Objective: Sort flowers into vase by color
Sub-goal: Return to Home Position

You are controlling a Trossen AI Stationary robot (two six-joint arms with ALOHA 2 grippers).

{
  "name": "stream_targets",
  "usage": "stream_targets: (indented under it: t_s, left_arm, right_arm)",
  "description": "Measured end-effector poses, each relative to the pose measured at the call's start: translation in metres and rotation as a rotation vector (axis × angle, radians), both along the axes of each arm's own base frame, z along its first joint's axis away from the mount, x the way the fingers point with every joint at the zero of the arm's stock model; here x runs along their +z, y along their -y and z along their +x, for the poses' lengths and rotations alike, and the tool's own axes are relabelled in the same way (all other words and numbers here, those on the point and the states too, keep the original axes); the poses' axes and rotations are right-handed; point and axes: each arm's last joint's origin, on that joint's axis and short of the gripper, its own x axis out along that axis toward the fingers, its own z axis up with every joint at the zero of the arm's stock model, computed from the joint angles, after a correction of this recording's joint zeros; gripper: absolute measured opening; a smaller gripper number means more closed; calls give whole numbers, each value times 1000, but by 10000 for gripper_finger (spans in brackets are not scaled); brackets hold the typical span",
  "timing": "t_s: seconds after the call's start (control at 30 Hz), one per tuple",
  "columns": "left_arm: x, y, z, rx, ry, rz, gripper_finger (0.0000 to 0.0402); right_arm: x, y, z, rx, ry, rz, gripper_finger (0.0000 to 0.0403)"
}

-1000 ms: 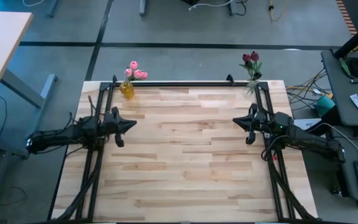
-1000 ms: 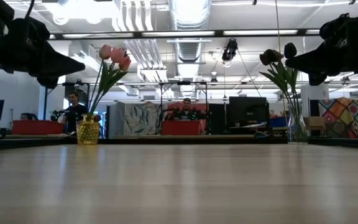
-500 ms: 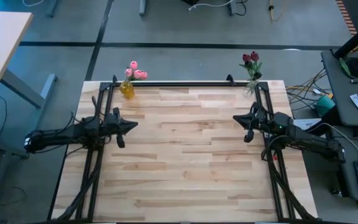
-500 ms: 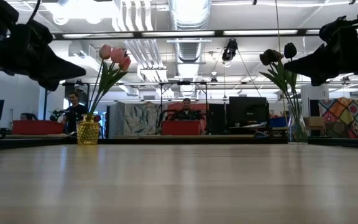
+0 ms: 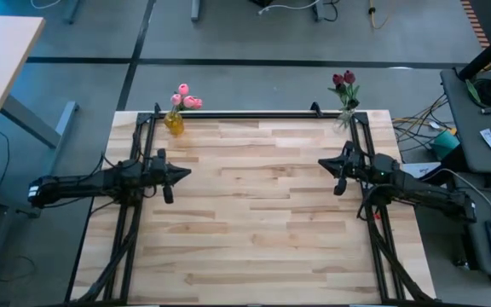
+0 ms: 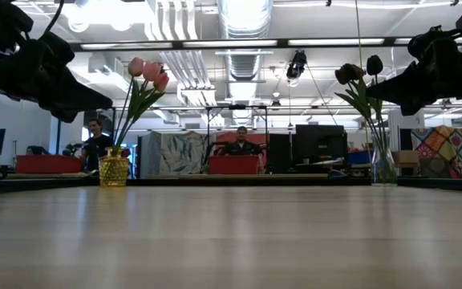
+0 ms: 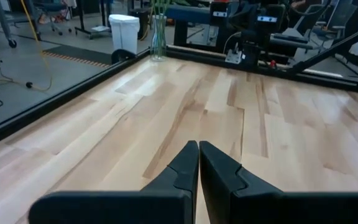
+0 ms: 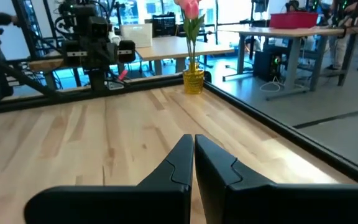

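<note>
At far edge of desk, pink tulips fill yellow vase, maroon tulips clear vase; left gripper, right gripper closed, empty; sorting looks done.

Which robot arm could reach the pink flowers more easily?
Probably left. The left gripper hovers on the same side as the pink flowers in the yellow vase; the right gripper is across the table.

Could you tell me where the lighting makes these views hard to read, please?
Low view: the ceiling lights backlight both arms, so the left pincer and right pincer are black silhouettes, and the table carries a pale sheen. High view: even light, only faint shadows under the arms. Right wrist view: a bright background glares behind the pink tulips.
</note>
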Motion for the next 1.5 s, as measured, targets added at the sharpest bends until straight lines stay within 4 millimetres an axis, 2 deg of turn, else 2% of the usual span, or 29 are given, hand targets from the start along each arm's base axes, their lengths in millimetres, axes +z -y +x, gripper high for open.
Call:
stream_targets:
  t_s: [1.5]
  left_arm:
    - [-5, 0, 5, -1, -69, -7, 0]
  right_arm:
    - [0, 0, 0, 0, 2, 0, 9]
